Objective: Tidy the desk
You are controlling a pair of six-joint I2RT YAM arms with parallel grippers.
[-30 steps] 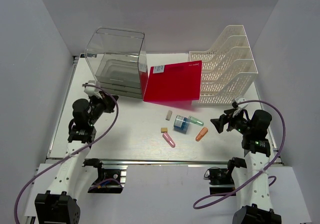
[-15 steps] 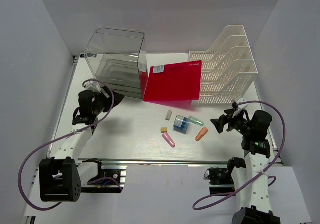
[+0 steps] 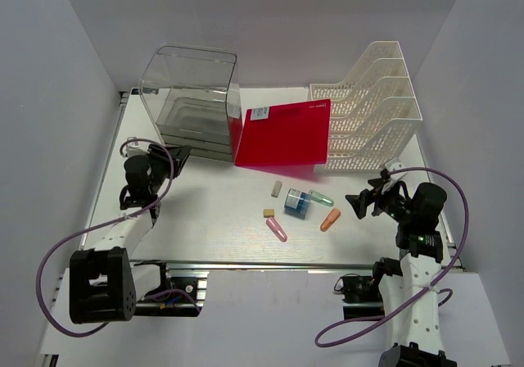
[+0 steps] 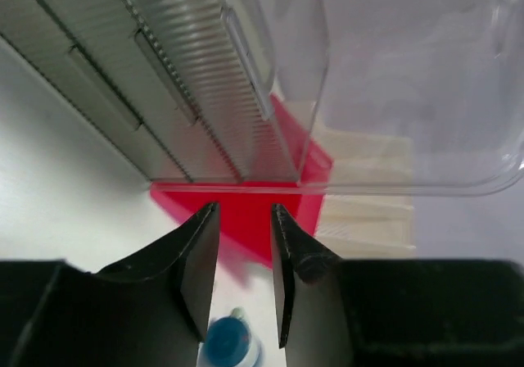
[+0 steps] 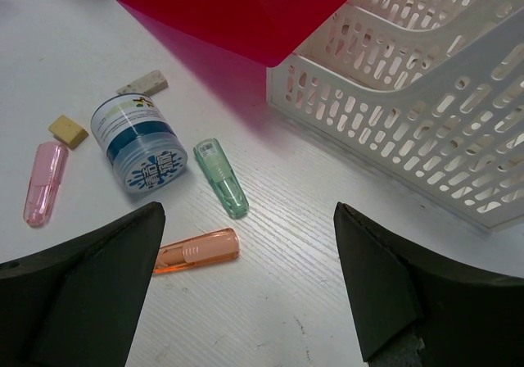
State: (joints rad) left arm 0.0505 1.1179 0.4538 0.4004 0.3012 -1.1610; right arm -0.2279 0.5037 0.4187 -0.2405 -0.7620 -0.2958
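Overhead view: the desk (image 3: 205,215) is a white matte tabletop that fills the floor of the enclosure, with a silver rail (image 3: 270,265) along its near edge just ahead of the two arm bases.

At the back left of the desk stands a clear drawer box (image 3: 190,101). At the back right is a white mesh file rack (image 3: 372,109). A red folder (image 3: 285,133) leans tilted between the two, its lower edge on the tabletop.

A cluster of small items lies on the desk in front of the folder:
- a beige eraser (image 3: 277,188)
- a yellow eraser (image 3: 268,213)
- a pink tube (image 3: 277,228)
- a blue jar (image 3: 297,203)
- a green tube (image 3: 321,197), just beside the jar
- an orange tube (image 3: 330,219)

Left side: the left gripper (image 3: 176,158) hovers near the lower front corner of the drawer box. In its wrist view the fingers (image 4: 196,260) are drawn nearly together, leaving only a narrow slit, and they grasp nothing. The box's ribbed drawers fill the upper part of that view, and the jar shows blurred through the slit.

Right side: the right gripper (image 3: 358,203) sits just right of the cluster and points toward it. Its wrist view shows the fingers (image 5: 98,277) spread wide apart and empty, above bare tabletop. The green and orange tubes lie nearest, and the rack is to the upper right.
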